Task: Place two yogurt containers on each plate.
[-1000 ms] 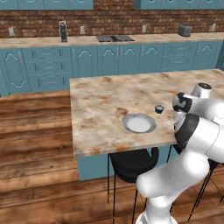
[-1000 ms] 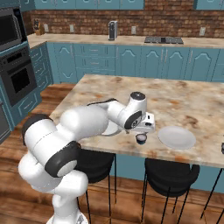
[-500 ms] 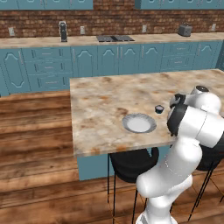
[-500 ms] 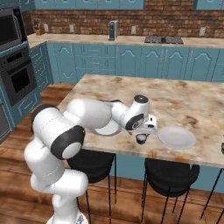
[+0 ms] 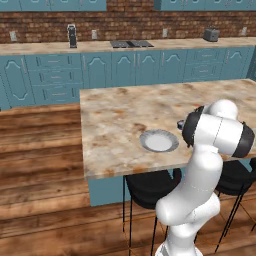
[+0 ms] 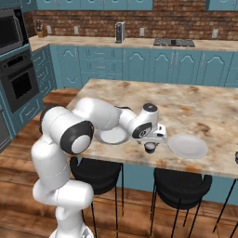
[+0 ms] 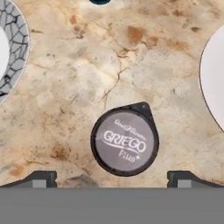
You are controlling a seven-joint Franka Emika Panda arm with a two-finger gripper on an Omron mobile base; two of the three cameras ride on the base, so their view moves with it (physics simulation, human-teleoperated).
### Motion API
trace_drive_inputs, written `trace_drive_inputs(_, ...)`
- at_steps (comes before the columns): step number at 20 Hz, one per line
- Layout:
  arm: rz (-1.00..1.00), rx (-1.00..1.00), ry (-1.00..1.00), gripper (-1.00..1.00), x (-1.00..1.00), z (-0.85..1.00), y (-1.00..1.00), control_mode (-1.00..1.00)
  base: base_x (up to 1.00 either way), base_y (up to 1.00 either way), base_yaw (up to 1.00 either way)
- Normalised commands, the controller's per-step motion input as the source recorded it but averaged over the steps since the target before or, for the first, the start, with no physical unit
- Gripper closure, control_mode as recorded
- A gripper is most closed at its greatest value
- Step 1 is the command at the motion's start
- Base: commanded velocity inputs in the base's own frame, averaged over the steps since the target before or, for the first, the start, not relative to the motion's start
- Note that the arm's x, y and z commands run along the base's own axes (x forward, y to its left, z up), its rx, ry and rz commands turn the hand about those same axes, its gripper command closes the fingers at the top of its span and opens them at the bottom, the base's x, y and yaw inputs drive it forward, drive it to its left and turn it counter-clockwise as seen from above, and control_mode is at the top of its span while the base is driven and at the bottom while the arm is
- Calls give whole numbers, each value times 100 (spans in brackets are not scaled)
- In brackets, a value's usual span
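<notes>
A yogurt container (image 7: 124, 141), a dark cup with a grey "Griego Plus" lid, stands on the marble counter between the two plates. My gripper (image 7: 113, 177) hovers right over it, open, with one fingertip (image 7: 41, 178) wide on each side of the cup. In the right base view the gripper (image 6: 149, 146) hangs low between the left plate (image 6: 111, 136) and the right plate (image 6: 188, 146). The edge of a second dark yogurt container (image 7: 99, 1) peeks in at the top of the hand view. In the left base view one plate (image 5: 159, 141) shows beside my arm.
The island counter's front edge (image 6: 153, 163) runs just below the gripper, with black stools (image 6: 97, 169) tucked under it. A small dark object (image 6: 236, 158) sits at the counter's far right edge. Blue cabinets line the back wall.
The hand has dropped slightly toward the counter between the plates. My arm's elbow has swung round and now blocks more of the left base view.
</notes>
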Motion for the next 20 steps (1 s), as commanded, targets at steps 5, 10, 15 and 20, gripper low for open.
trace_drive_inputs(5, 0, 0, 0, -100, 16, -14, -2, -100, 0, 0, 0)
trace_drive_inputs(10, 0, 0, 0, -100, 10, -16, -1, -100, 0, 0, 0)
trace_drive_inputs(15, 0, 0, 0, -100, 11, -18, -5, -100, 0, 0, 0)
trace_drive_inputs(20, 0, 0, 0, -100, 5, -14, -20, -100, 0, 0, 0)
